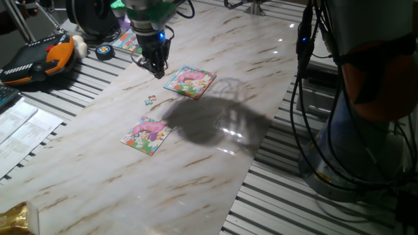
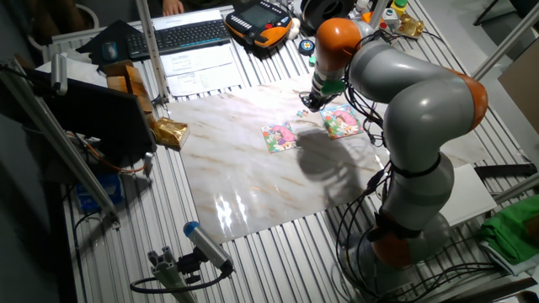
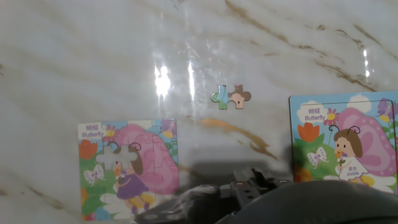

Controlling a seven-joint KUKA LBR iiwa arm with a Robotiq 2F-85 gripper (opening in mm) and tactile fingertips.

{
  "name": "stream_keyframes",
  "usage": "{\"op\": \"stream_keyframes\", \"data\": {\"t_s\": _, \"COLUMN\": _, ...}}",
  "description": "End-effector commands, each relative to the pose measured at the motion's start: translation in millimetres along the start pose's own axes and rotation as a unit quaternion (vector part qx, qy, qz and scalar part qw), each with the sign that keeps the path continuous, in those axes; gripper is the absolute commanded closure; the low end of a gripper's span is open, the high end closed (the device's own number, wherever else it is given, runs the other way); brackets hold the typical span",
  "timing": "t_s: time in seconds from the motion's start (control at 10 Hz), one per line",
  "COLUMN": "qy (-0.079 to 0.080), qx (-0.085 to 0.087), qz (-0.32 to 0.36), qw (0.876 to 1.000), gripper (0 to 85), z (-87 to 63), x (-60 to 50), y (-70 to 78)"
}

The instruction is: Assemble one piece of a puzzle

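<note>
The piece (image 3: 231, 97), tiny, knobbly, pinkish and green, lies loose on the marble between two butterfly puzzle boards. In the hand view the left board (image 3: 127, 168) has an empty piece-shaped gap (image 3: 118, 154), while the right board (image 3: 345, 143) looks whole. In one fixed view the piece (image 1: 151, 100) lies between the far board (image 1: 189, 81) and the near board (image 1: 145, 135). My gripper (image 1: 159, 73) hangs above the table beside the far board, behind the piece and apart from it. Its fingers taper together to a point and hold nothing. The other fixed view shows the gripper (image 2: 310, 103) over the same spot.
A black round disc (image 1: 104, 51) and an orange-and-black pendant (image 1: 39, 60) lie at the back left. Another puzzle board (image 1: 127, 41) sits behind the gripper. Slatted metal rails (image 1: 274, 196) border the marble slab. A keyboard (image 2: 181, 35) and papers (image 2: 202, 66) lie beyond the table.
</note>
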State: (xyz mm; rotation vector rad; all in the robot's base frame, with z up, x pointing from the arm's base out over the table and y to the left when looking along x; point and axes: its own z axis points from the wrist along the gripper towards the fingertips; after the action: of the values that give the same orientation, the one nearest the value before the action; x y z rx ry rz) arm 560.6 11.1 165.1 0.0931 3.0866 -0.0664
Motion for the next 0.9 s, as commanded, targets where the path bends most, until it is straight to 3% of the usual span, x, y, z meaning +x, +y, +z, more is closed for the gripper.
{"op": "stream_keyframes", "data": {"t_s": 0.0, "qy": -0.001, "qx": 0.002, "qz": 0.0, "qw": 1.0, "gripper": 84.3, "z": 0.4, "x": -0.8, "y": -0.5}}
{"op": "stream_keyframes", "data": {"t_s": 0.2, "qy": 0.002, "qx": -0.005, "qz": -0.002, "qw": 1.0, "gripper": 84.3, "z": 4.0, "x": -3.6, "y": -0.9}}
{"op": "stream_keyframes", "data": {"t_s": 0.8, "qy": -0.004, "qx": 0.006, "qz": 0.002, "qw": 1.0, "gripper": 84.3, "z": 8.0, "x": 2.7, "y": 7.1}}
